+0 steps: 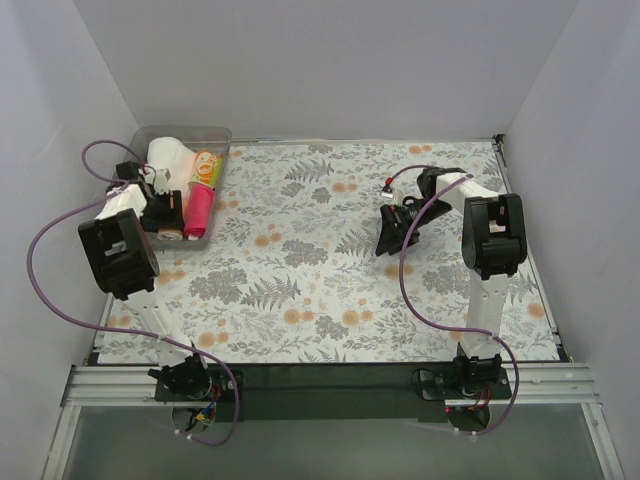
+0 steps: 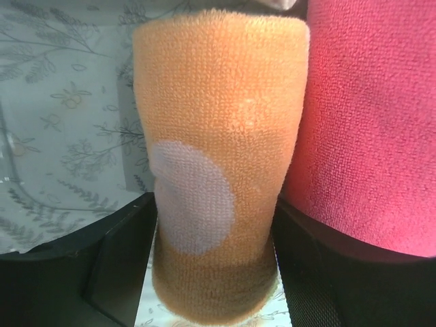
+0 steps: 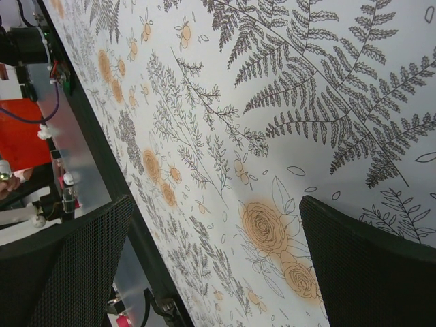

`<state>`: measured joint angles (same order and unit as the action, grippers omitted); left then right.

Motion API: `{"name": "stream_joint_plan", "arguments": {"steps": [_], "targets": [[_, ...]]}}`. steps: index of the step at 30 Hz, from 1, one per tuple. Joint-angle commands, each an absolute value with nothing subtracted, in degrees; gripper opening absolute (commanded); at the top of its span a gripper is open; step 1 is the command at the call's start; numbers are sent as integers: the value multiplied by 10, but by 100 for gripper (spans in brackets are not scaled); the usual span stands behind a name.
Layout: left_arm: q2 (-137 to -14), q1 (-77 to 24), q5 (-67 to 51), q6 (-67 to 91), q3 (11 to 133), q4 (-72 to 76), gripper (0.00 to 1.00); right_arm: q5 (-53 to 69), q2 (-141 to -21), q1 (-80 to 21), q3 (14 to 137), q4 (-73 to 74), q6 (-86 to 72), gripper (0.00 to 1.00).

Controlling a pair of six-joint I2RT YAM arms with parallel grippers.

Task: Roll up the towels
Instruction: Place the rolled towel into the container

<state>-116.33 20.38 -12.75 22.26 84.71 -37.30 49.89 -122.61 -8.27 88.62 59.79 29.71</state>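
- Orange towel (image 2: 218, 102), pale spots: rolled into a stubby cylinder. It sits in the clear bin (image 1: 185, 130) at the far-left corner of the counter (image 1: 330, 376), at the bin's near end.
- Left hand (image 2: 212, 211): opening around the orange towel, one black finger (image 2: 116, 259) against each side, low on the roll.
- Magenta towel (image 2: 368, 122): rolled, in the same bin, touching the orange towel along one side.
- White towel (image 1: 170, 155) and yellow patterned towel (image 1: 206, 165): both rolled, at the far end of the bin.
- Right hand (image 3: 216, 211): released and empty, fingers apart. It hovers above the floral cover (image 1: 320, 260) toward the right edge of the counter, well apart from the bin.
- Handling, judged:
  - The looped terry pile looks soft, light and easily squashed, and is not fragile.
  - The surface looks grippy rather than slippery.
  - Probably only the cloth's own friction keeps a roll wound, so a loose outer end may unwind when lifted or bumped.
- Where to hold, judged:
  - Take a roll across the middle of the cylinder, squeezing through the layers.
  - The outer flap belongs under one finger if it can be found; on the orange towel it does not show.
  - A firm pinch does no harm.
- No flat towel shows on the cover.
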Motion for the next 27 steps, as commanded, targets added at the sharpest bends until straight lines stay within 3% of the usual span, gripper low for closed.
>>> {"name": "stream_joint_plan", "arguments": {"steps": [1, 10, 12, 20, 27], "targets": [[-1126, 200, -116, 205, 884, -388, 61, 516, -1200, -82, 903, 606, 294, 99], [-1116, 200, -111, 165, 961, -431, 63, 523, -1198, -82, 911, 607, 294, 98], [-1107, 195, -144, 144, 993, -439, 98, 523, -1193, -82, 911, 606, 295, 98], [-1037, 104, -176, 69, 1062, -454, 98, 439, -1091, -64, 879, 605, 353, 98], [-1042, -51, -164, 66, 1124, -535, 98, 396, -994, -28, 916, 592, 344, 98]]}}
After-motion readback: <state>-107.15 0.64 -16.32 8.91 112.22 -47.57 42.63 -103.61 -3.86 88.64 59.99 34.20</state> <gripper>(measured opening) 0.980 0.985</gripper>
